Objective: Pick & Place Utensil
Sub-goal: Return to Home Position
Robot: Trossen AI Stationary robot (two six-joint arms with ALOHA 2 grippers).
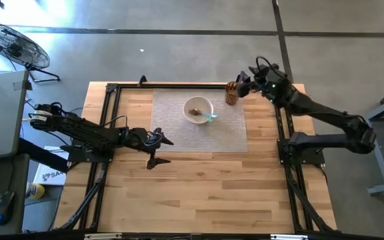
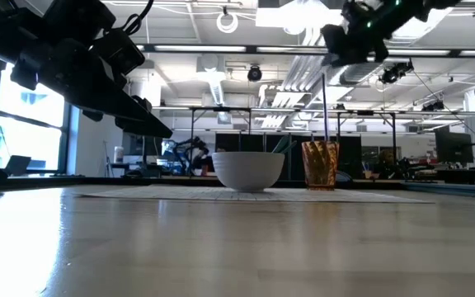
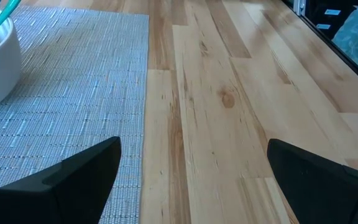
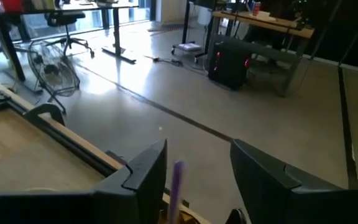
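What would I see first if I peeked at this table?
A white bowl sits mid-table on the gray mat, with a blue fork inside. At the mat's far right corner stands a brown cup holding a purple-handled utensil, the open right pincer just above it. The left pincer waits open by the mat's left edge.

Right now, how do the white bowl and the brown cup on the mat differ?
The white bowl is wide, low, opaque; the brown cup narrower, taller, see-through. The bowl sits near the gray mat's middle, the cup at a right-hand corner. A blue fork lies in the bowl; a purple-handled utensil stands in the cup, under the open right claw. The left claw hangs left of the mat. Both stand upright on the mat.
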